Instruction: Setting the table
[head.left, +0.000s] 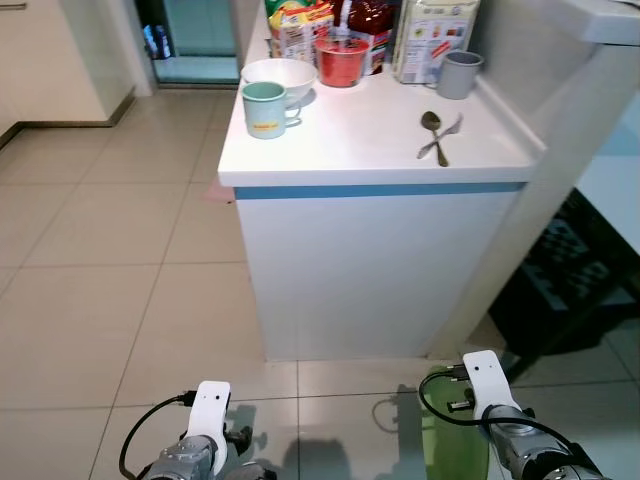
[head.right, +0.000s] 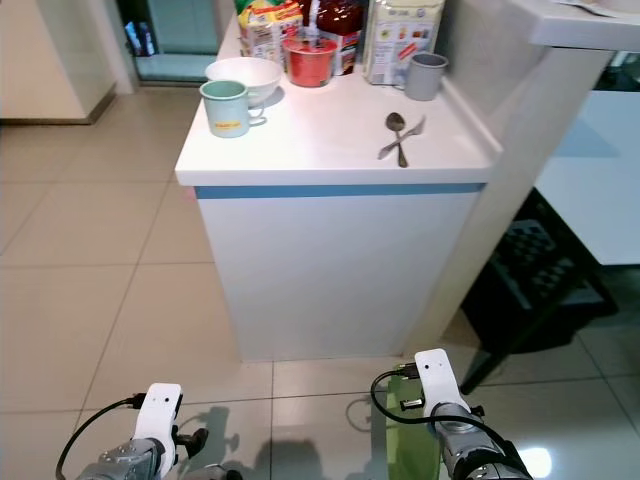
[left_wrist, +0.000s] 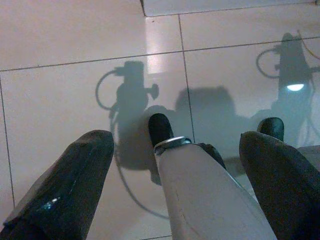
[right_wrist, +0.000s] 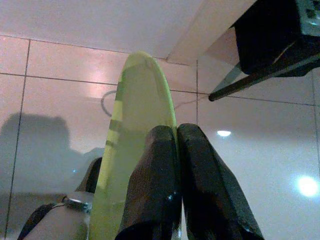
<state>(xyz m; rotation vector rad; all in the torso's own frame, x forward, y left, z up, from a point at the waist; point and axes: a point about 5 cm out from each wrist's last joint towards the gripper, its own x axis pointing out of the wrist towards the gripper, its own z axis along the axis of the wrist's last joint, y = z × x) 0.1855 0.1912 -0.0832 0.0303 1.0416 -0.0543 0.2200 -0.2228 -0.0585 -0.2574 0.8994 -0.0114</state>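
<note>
While the right hand (right_wrist: 172, 165) clamps a green plate (right_wrist: 137, 125) — its lower edge cut off; left hand (left_wrist: 175, 150) gapes.

At the counter's (head.left: 370, 140) back edge, the food packets (head.left: 300, 22) and the carton (head.left: 432, 35) are cut off by the top of the picture — their labels too small to read. The right gripper (right_wrist: 176, 150), pinched on a green plate (right_wrist: 135, 140), hides the plate's near part; in the head views the plate runs off the bottom edge. Both arms are cut there too. The black crate (head.left: 570, 270) beside the counter is partly cropped.
</note>
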